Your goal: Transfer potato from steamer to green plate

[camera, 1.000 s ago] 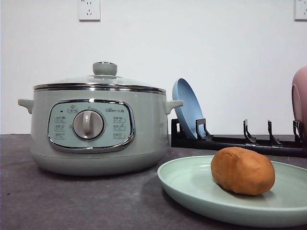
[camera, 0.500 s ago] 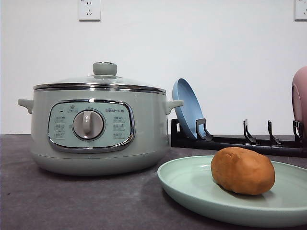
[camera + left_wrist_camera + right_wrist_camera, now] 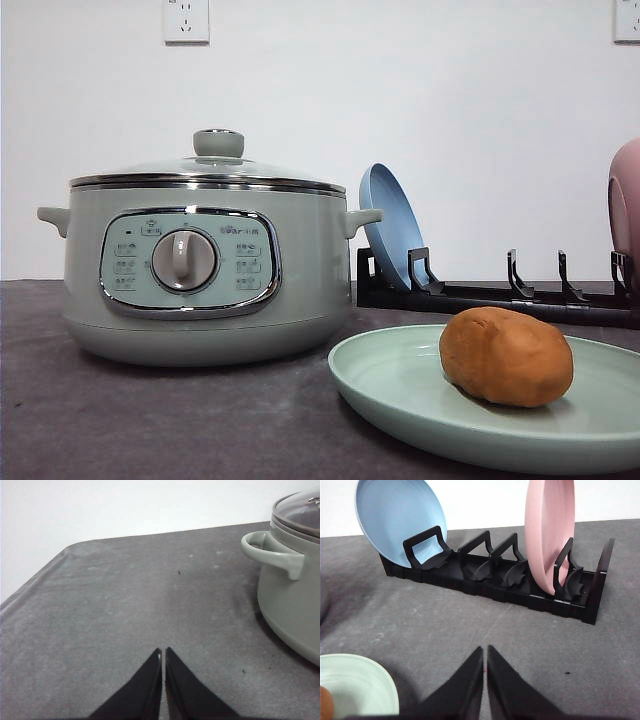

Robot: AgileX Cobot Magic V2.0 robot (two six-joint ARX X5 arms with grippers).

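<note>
Two plates, blue (image 3: 391, 222) and pink (image 3: 626, 212), the pink cut off at the frame edge, stand racked (image 3: 495, 580) behind the potato (image 3: 506, 356) on the green plate (image 3: 400, 400), beside the lidded steamer (image 3: 205, 265); left gripper (image 3: 163, 653) and right gripper (image 3: 484, 651) pinched closed, empty.

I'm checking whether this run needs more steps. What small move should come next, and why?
Probably none beyond keeping both arms parked. The potato already lies on the green plate, the steamer has its lid on, and the left gripper and right gripper are shut and empty over the table.
</note>
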